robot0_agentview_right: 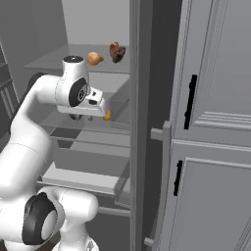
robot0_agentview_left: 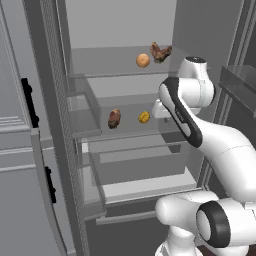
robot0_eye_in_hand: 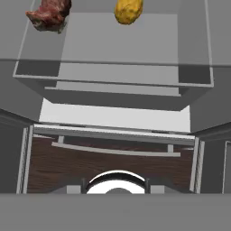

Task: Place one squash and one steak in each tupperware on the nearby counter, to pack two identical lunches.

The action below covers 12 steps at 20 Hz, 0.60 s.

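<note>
- Tool (robot0_agentview_right: 101, 112): on the end of the white arm, reaching into an open refrigerator at the level of the middle shelf (robot0_agentview_left: 125, 131). Its jaws are open and hold nothing. Its tip lies just beside the yellow squash (robot0_agentview_right: 106, 115); contact cannot be confirmed.
- Left side, left base view: a grey panelled door (robot0_agentview_left: 20, 150) with black handles (robot0_agentview_left: 29, 102) stands beside the refrigerator opening.
- Middle shelf, left to right: the lower steak (robot0_agentview_left: 114, 118), dark reddish-brown, sits left of the yellow squash (robot0_agentview_left: 144, 117), the two apart. Both rest on the clear shelf.
- Hand view: the lower steak (robot0_eye_in_hand: 48, 13) appears at upper left and the yellow squash (robot0_eye_in_hand: 128, 10) at upper centre, both at the far end of the shelf.
- Upper shelf (robot0_agentview_left: 120, 74), left to right: the orange squash (robot0_agentview_left: 143, 60) sits just left of the upper steak (robot0_agentview_left: 160, 52), close together.
- Right base view: the orange squash (robot0_agentview_right: 94, 58) and the upper steak (robot0_agentview_right: 116, 51) sit above the arm's wrist.
- Right side, right base view: grey panelled cabinet doors (robot0_agentview_right: 220, 147) with black handles (robot0_agentview_right: 190, 101).
</note>
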Available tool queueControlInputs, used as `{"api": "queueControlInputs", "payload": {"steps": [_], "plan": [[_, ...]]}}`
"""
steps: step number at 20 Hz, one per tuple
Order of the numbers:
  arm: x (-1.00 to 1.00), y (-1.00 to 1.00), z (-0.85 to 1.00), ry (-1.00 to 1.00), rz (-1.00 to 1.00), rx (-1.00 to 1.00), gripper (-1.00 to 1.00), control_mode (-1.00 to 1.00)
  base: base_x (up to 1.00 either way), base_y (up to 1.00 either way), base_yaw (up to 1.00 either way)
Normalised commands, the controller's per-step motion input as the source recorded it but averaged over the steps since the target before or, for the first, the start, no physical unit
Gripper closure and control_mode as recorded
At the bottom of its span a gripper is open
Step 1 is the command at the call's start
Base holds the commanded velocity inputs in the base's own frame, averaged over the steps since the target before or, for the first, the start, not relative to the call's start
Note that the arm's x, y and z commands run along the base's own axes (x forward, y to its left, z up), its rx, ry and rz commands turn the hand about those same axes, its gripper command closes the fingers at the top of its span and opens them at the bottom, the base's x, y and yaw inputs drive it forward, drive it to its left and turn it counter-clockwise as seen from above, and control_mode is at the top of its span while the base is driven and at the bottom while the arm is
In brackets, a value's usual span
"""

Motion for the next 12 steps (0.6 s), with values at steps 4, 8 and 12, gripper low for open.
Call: {"api": "queueControlInputs", "payload": {"steps": [4, 8, 12], "plan": [[0.0, 0.0, -0.07, -0.02, 0.0, 0.0, -1.0, -1.0, 0.0, 0.0, 0.0], [0.06, 0.03, -0.14, -0.07, 0.0, 0.0, -1.0, -1.0, 0.0, 0.0, 0.0], [0.23, 0.0, -0.27, -0.06, -0.02, 0.0, -1.0, -1.0, 0.0, 0.0, 0.0]]}}
